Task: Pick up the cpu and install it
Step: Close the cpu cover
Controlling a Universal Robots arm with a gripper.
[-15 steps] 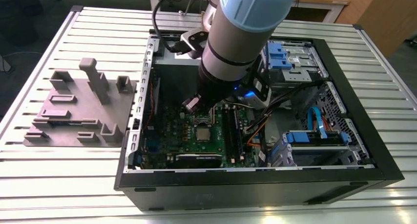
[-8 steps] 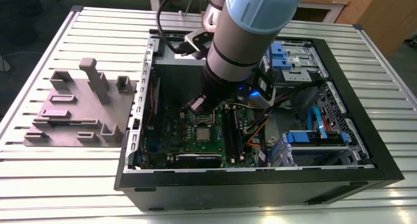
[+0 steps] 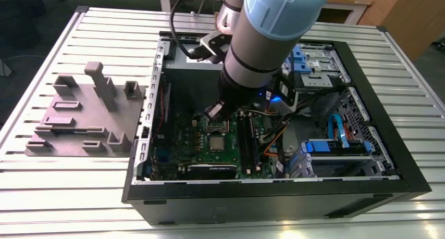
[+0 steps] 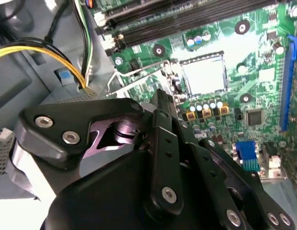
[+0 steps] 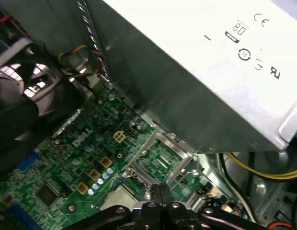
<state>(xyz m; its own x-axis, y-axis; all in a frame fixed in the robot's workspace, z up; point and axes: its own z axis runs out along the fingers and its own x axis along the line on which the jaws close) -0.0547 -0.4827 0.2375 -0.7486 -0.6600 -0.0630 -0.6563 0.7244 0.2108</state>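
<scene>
The cpu (image 3: 217, 143), a small flat square chip with a silvery metal top, lies flat in its seat on the green motherboard (image 3: 182, 140) inside the open black computer case (image 3: 278, 197). In the second wrist view the cpu (image 4: 203, 74) shows as a pale square ringed by the socket's edge. The hinged silver metal load frame (image 5: 158, 158) stands swung open just beside it. The black two-fingered gripper (image 5: 159, 190) hangs above the board near that frame, its fingers pinched together with nothing between them, clear of the chip. The grey moulded plate (image 3: 76, 122) sits outside the case on the slatted metal table (image 3: 70, 197).

Judging by its build, the chip is light, stiff and thin, with a smooth top that offers little grip and an underside that is likely delicate; opposite edges of the rim look the safest hold, with the chip kept level
</scene>
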